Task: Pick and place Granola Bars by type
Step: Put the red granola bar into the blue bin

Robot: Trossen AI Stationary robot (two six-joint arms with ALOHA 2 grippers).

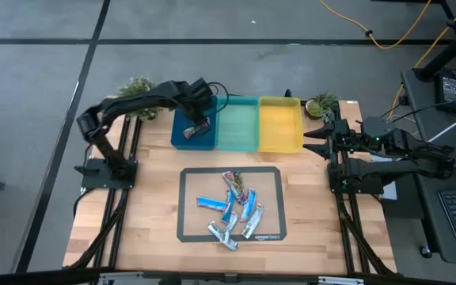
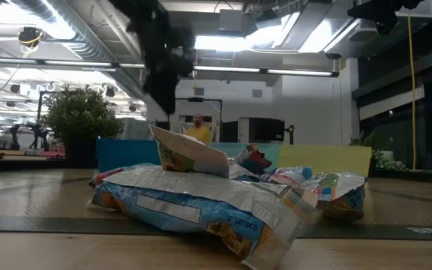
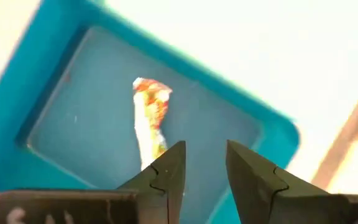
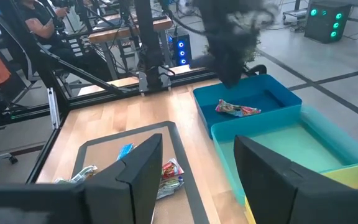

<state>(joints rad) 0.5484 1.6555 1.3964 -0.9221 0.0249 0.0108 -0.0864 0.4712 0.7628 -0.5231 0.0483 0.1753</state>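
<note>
My left gripper [image 1: 202, 125] hangs open over the blue bin [image 1: 182, 138] at the table's far side. Below it one red/green multicoloured granola bar [image 3: 149, 115] lies flat on the bin floor, also seen as the bar [image 4: 237, 109] in the right wrist view; the open fingertips [image 3: 205, 146] stand well above it. Several blue-and-white, silver and multicoloured bars [image 1: 232, 210] lie heaped on the dark-framed mat [image 1: 187, 229] mid-table, and that heap [image 2: 201, 195] fills the low view. My right gripper [image 1: 309, 142] waits open at the table's right edge, beside the yellow bin.
A teal bin [image 1: 237, 127] and a yellow bin [image 1: 279, 127] stand in a row right of the blue one. Small potted plants [image 1: 137, 85] [image 1: 321, 103] sit at the far corners. Bare wood surrounds the mat. People and desks show in the room behind.
</note>
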